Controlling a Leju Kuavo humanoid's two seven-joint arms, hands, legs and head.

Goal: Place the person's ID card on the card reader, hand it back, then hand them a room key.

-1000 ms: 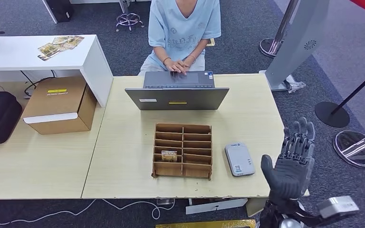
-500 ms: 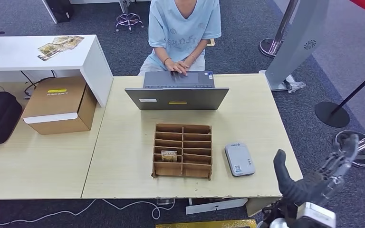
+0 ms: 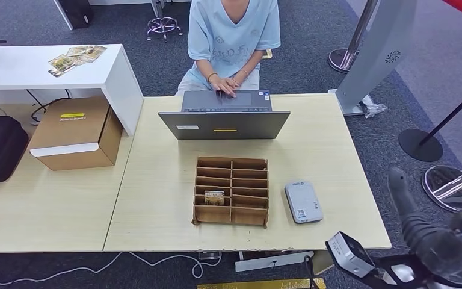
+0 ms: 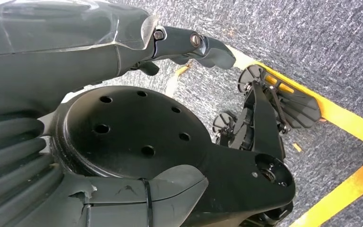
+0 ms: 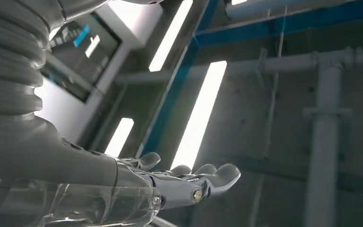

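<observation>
My right hand [image 3: 439,241] hangs off the table's [image 3: 156,198] corner, palm up, fingers spread, holding nothing — the card reader [image 3: 303,202] lies forward-left of it. Left hand [image 4: 189,42] — open, empty.

Open tabletop: around card reader [image 3: 303,202].
Obstacles: cardboard organizer [image 3: 231,191] at 9 o'clock, laptop [image 3: 224,118] at 11.

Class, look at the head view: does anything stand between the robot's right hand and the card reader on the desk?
Nothing visible does. The right hand hangs off the desk's right edge, holding nothing, and only bare desktop separates it from the card reader. The slotted organiser stands on the reader's far side.
</observation>
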